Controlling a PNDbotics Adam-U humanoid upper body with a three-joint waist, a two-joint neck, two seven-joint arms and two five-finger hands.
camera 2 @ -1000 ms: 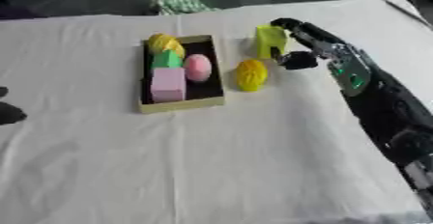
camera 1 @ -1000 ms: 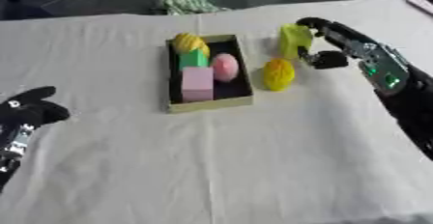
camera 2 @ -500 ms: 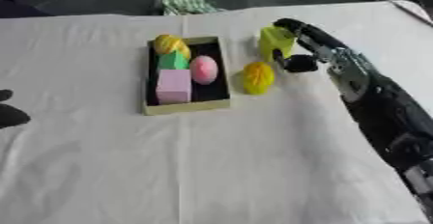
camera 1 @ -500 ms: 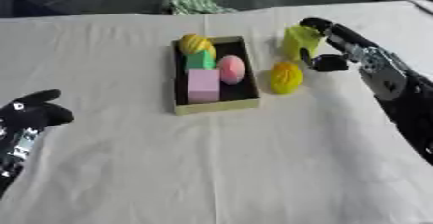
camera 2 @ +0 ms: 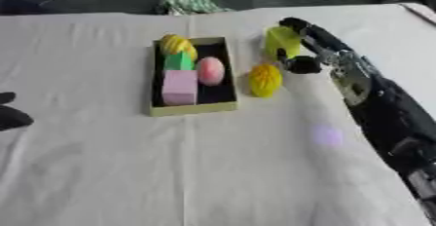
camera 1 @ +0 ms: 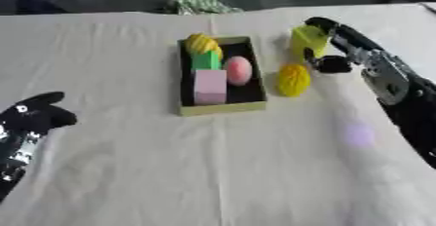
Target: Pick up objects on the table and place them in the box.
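Observation:
An open box (camera 1: 221,107) lies on the white cloth and holds a yellow ridged fruit (camera 1: 203,44), a green block (camera 1: 205,60), a pink egg shape (camera 1: 238,70) and a pink cube (camera 1: 210,84). Just right of the box rests a yellow ridged object (camera 1: 293,80). Behind it, my right hand (camera 1: 334,47) has its fingers and thumb open around a yellow-green block (camera 1: 307,39), which rests on the cloth. My left hand (camera 1: 32,118) rests at the lower left, away from everything, fingers relaxed.
A crumpled green-and-white cloth (camera 1: 197,2) lies at the table's far edge, behind the box. The white tablecloth (camera 1: 230,171) stretches wide in front of the box. My right forearm (camera 1: 400,93) runs along the right side.
The whole picture has shifted slightly, so the camera moved. My right hand at the yellow-green block has stayed in about the same spot beside the box. The left hand has not moved.

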